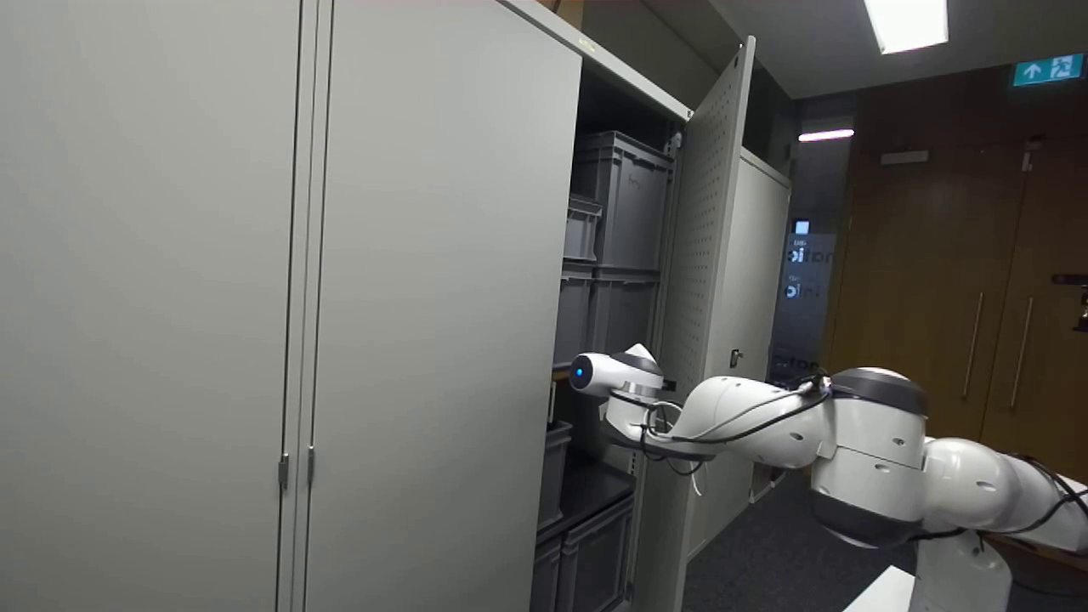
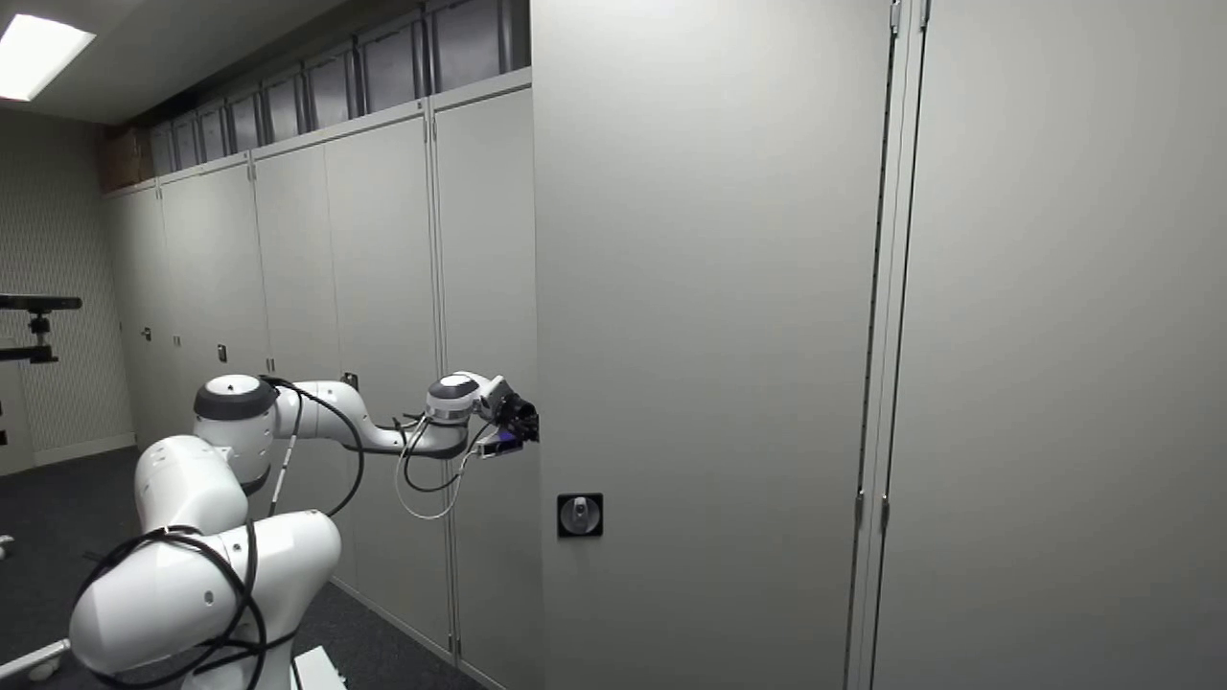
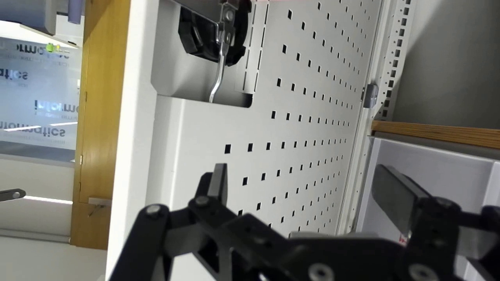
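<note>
In the wrist view my gripper stands open, its dark fingers wide apart with nothing between them. Behind the gap is the perforated inner panel of an open grey cabinet door. Higher on that panel sits a black latch piece with a bent metal rod. The right finger overlaps a pale grey bin inside the cabinet; contact cannot be told. An exterior view shows the same open door beside the arm's wrist. Elsewhere the black gripper is partly cut off by a door's edge.
Grey bins stack on the cabinet's shelves, with a dark lower shelf beneath. A wooden shelf edge runs above the bin. The neighbouring cabinet door is closed. Loose cables hang from the arm.
</note>
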`<state>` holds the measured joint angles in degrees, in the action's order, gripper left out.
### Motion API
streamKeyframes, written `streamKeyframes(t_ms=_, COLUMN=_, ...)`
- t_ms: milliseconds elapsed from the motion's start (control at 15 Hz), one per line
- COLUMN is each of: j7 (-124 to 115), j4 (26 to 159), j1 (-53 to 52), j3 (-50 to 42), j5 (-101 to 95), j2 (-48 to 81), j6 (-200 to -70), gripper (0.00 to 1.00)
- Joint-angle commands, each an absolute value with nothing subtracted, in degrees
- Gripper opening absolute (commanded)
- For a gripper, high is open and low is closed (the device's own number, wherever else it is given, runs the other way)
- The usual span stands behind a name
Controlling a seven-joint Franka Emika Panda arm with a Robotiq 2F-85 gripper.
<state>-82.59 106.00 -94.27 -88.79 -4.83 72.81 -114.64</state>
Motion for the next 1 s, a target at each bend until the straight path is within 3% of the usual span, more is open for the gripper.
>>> streamKeyframes(t_ms=0, j7=-84.20, j4=103.68, j1=-92.39, j3=-87.95, j5=-7.61, j2=70.67, j6=-112.26, gripper=1.00)
streamKeyframes(t_ms=933, j7=-84.75, j4=105.56, j1=-92.73, j3=-87.82, j5=-8.62, j2=70.03, j6=-112.94, gripper=1.00)
